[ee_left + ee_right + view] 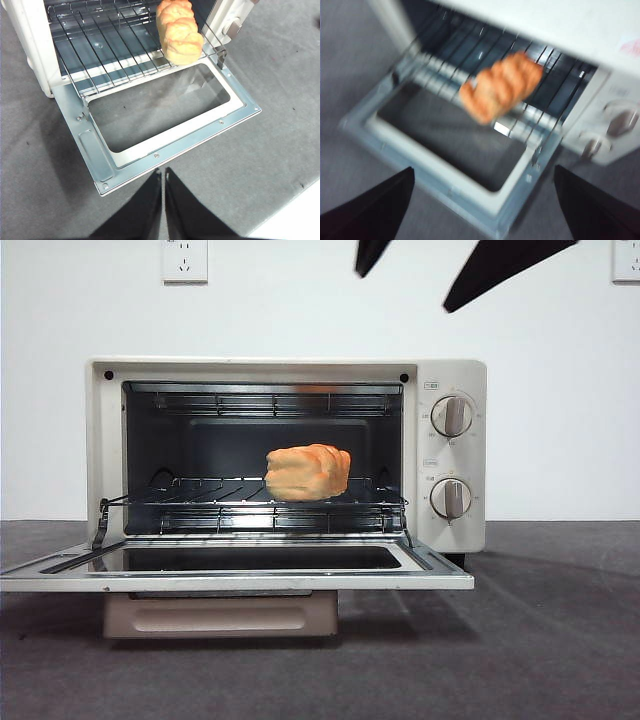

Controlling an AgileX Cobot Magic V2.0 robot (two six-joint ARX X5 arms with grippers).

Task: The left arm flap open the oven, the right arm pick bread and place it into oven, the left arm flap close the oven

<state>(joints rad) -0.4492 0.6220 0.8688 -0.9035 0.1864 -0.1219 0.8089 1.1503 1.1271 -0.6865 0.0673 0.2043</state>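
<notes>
Back wall carries a white power socket [185, 259] at about 11 o'clock from the oven. The boxy cream-white toaster oven [452, 455] sits on the grey table top [560, 640], its glass-windowed door [240, 570] folded fully down and lying flat toward the viewer. The beige bar handle [220, 617] shows beneath the door's front edge.

Inside, the wire rack [200, 490] is slid partly forward. The lumpy golden-orange bread loaf [308, 472] rests on the rack, right of its middle, lengthwise front to back, one end near the rack's front edge. Nothing grips it.

At 3 o'clock of the cavity, two round knobs: upper knob [453, 415], lower knob [452, 498].

The left gripper [163, 172] hangs over the table just outside the lowered door's front edge, jaws pressed together, holding nothing.

The right gripper [482, 172], in a blurred wrist picture, is above and in front of the open door, jaws spread wide, empty. Two black tips [500, 265] show at 1 o'clock above the oven.
</notes>
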